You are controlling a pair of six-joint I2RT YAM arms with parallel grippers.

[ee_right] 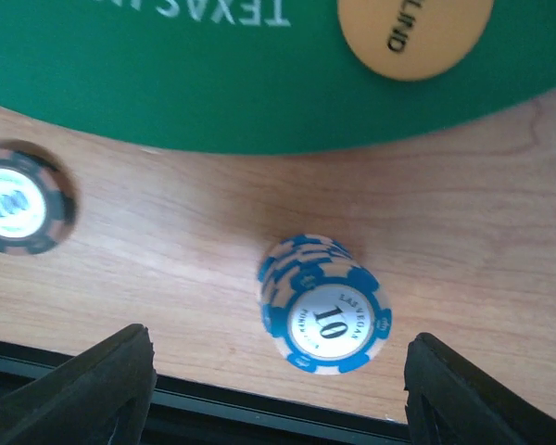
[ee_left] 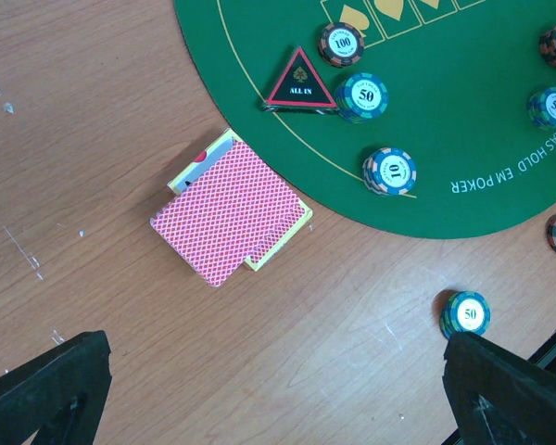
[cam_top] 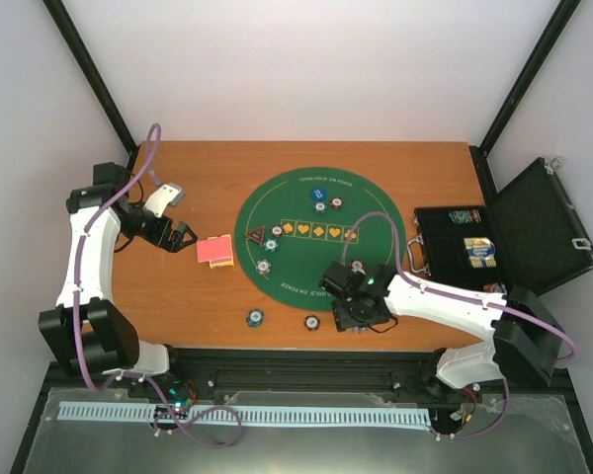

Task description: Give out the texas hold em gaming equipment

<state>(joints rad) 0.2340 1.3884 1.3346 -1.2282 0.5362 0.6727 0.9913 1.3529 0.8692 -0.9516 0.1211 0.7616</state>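
Here the right gripper (ee_right: 278,348) stands spread, the blue chip stack (ee_right: 324,301) below its fingers, touching neither, on the table (ee_right: 167,232) beside the green mat (ee_right: 213,83). The left gripper (ee_left: 273,348), spread too, hangs with the red cards (ee_left: 227,209) ahead of its fingers.

Table (ee_left: 93,111) wood-grain, scuffed; mat (ee_left: 445,120) seemingly matt felt; chips (ee_right: 326,313) glossy.

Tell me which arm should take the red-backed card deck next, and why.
Left, probably: the left gripper hangs open beside the card deck; the right gripper is across the green mat, over a blue 10 chip stack.
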